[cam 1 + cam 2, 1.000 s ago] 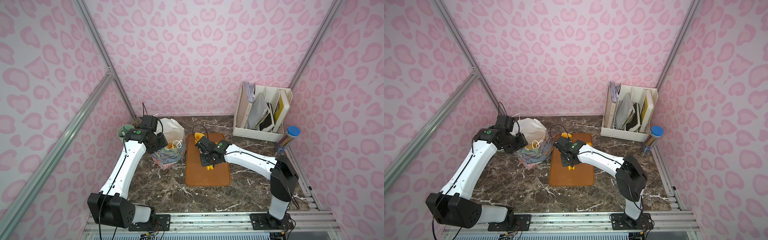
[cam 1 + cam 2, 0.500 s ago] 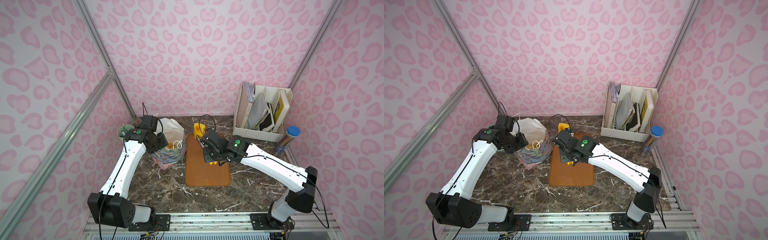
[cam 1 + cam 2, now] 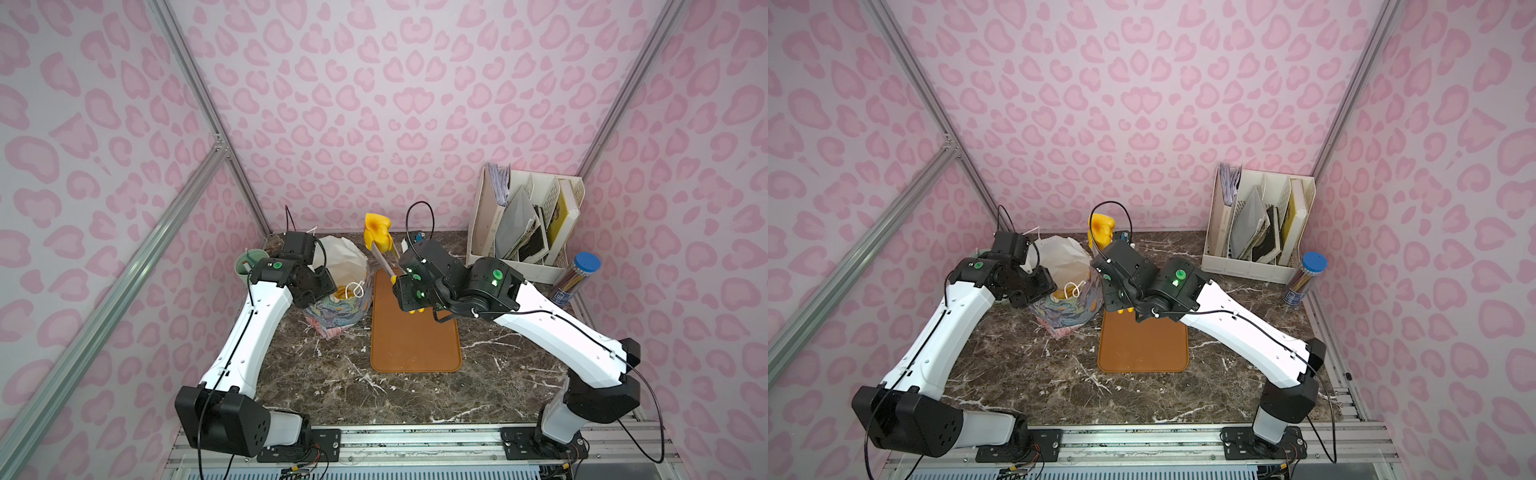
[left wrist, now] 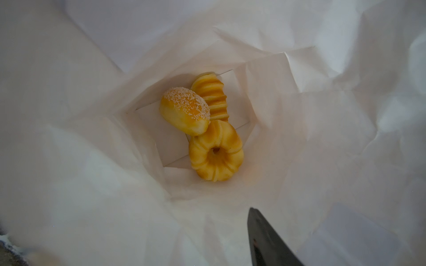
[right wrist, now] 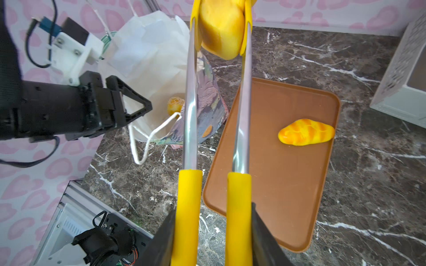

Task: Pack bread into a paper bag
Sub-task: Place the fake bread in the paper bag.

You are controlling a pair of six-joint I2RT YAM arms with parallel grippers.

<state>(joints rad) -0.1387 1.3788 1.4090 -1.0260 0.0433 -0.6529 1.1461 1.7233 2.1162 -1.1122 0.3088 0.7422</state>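
The right fingers (image 5: 262, 239) are clenched on the yellow handles of the tongs (image 5: 190, 115). The tong tips pinch the square loaf (image 5: 221, 32) from both sides. In both top views the loaf (image 3: 377, 232) (image 3: 1100, 228) hangs in the air above the tabletop (image 3: 332, 386), near the bag's mouth, on the side toward the tray.

The bag (image 3: 336, 311) stands crumpled on the tabletop just beside the brown tray (image 3: 415, 345), with its mouth open. The left fingers (image 4: 265, 244) are at the bag's rim, and one of them reaches inside against the white wall (image 4: 322, 138). I cannot tell whether they grip the paper or only prop it open.

Three breads lie on the bag's floor:
- the sprinkle bun (image 4: 184, 112), resting partly on the other two
- the ridged roll (image 4: 213, 94)
- the ring bun (image 4: 216, 154)

The croissant (image 5: 306, 135) lies alone on the tray. A green cup (image 3: 245, 266) stands behind the left arm.
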